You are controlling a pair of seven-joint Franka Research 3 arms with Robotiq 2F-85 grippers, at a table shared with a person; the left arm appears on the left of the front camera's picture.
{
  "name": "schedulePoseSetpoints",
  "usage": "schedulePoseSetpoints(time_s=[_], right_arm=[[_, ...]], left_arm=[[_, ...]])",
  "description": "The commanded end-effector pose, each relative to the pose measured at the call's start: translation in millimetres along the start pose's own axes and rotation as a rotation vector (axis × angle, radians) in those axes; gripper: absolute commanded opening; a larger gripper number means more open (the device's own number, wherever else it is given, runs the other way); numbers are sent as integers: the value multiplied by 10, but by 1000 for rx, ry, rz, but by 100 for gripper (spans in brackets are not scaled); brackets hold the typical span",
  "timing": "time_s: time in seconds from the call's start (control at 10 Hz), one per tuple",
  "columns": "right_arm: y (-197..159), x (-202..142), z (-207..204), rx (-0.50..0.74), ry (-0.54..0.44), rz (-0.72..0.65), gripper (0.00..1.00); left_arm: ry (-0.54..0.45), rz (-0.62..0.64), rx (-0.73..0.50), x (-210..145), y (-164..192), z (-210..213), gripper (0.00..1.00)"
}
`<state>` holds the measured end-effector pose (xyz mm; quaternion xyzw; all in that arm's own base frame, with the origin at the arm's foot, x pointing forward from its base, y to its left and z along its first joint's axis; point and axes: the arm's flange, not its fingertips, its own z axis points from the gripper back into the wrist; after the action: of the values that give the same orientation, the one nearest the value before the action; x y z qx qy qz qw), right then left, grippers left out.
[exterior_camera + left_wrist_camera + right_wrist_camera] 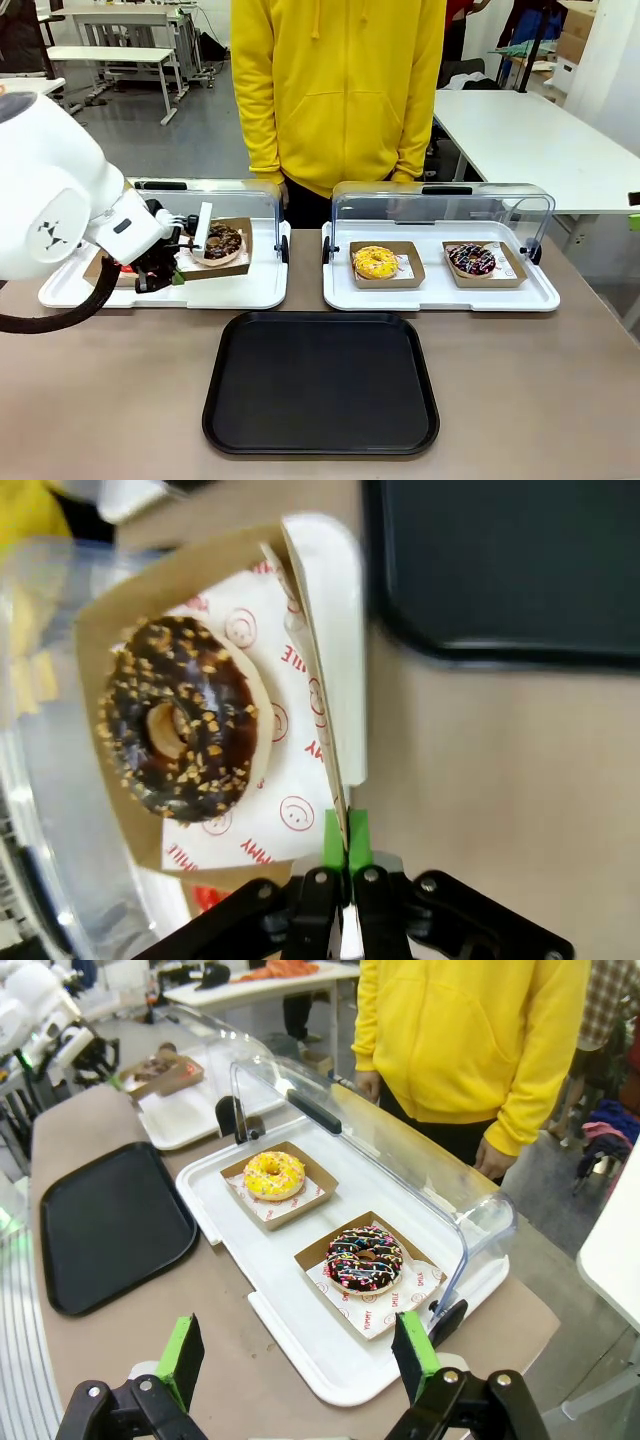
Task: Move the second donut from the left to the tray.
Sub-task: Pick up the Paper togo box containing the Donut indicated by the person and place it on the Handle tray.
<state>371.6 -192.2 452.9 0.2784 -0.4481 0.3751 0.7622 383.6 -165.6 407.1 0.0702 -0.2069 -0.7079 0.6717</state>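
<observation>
front: across table at person | left wrist: close over donut [180, 717] | right wrist: high, wide | shared: tray [320, 440]

grey floor [205, 120], white tables [520, 140] behind, a bench [105, 55].

Dark crumb-speckled donut [180, 718], brown holder [100, 640], black tray [320, 382]
</observation>
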Motion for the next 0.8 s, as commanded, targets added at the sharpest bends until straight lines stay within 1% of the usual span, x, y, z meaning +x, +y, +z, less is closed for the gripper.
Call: schedulePoseSetpoints(time_s=[0.0,0.2,0.5,0.7], right_arm=[[-17,16,-5,-7,-29,20,100],[-17,16,-5,-7,-29,20,100],[-17,16,-5,-7,-29,20,100],[-17,16,-5,-7,-29,20,100]], left_arm=[[-38,0,-47,168,-466,245,2],[-61,-15,-53,491,-731,301,2],[-54,-102,-67,1064,-1087,232,2],[-36,-138,-76,1325,-1350,64,2]])
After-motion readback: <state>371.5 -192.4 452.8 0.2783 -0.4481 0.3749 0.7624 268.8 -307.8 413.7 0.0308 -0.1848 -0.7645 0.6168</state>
